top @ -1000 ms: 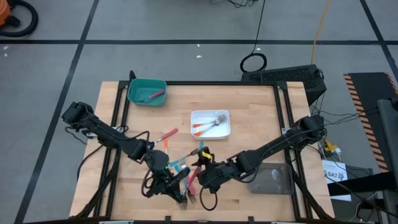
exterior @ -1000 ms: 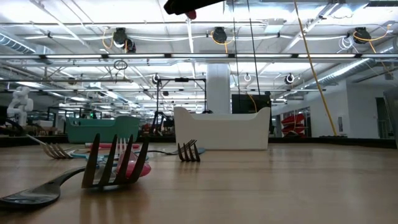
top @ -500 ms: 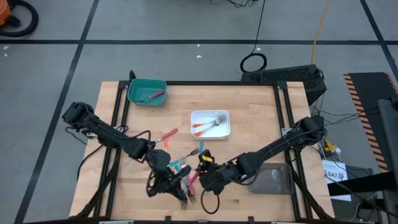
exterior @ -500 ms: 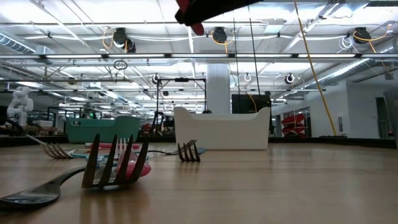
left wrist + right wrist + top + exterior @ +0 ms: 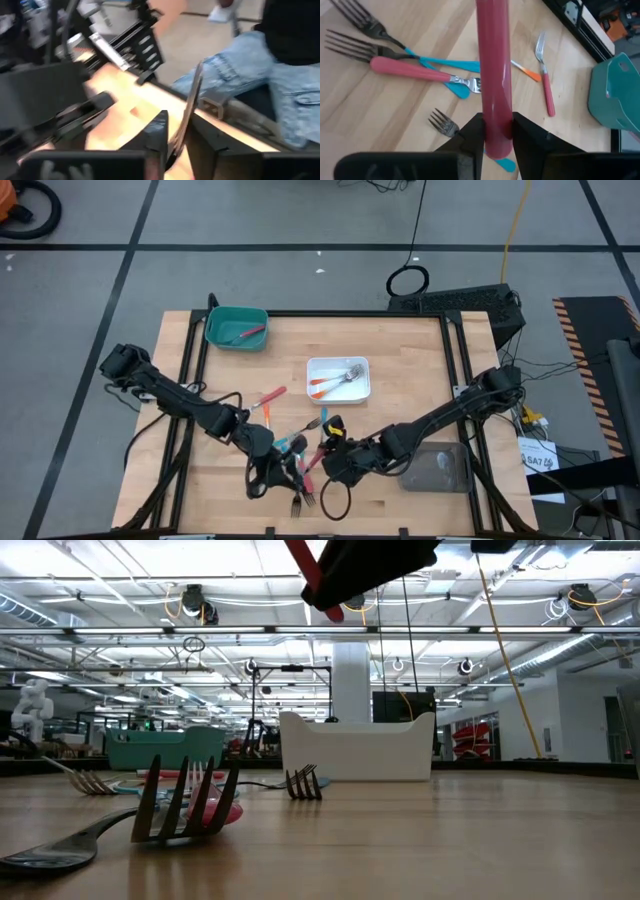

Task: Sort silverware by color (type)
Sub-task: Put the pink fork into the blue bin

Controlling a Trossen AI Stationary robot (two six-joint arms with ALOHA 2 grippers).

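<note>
Little readable writing showed. Above a wooden table (image 5: 400,350) in a bright workshop, the right gripper (image 5: 495,131) clamped a pink-handled fork (image 5: 493,65); the left gripper (image 5: 175,137) seemingly pinched a blurred utensil (image 5: 190,107). Other forks (image 5: 300,465) lay between them.

Pale matt wood table (image 5: 380,110), glossy red plastic fork handle (image 5: 493,65), shiny metal tines (image 5: 442,122)

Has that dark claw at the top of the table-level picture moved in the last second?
Yes. The right gripper, clamped on a red-handled fork, has come lower and further right, now hanging in front of the white tray.
</note>
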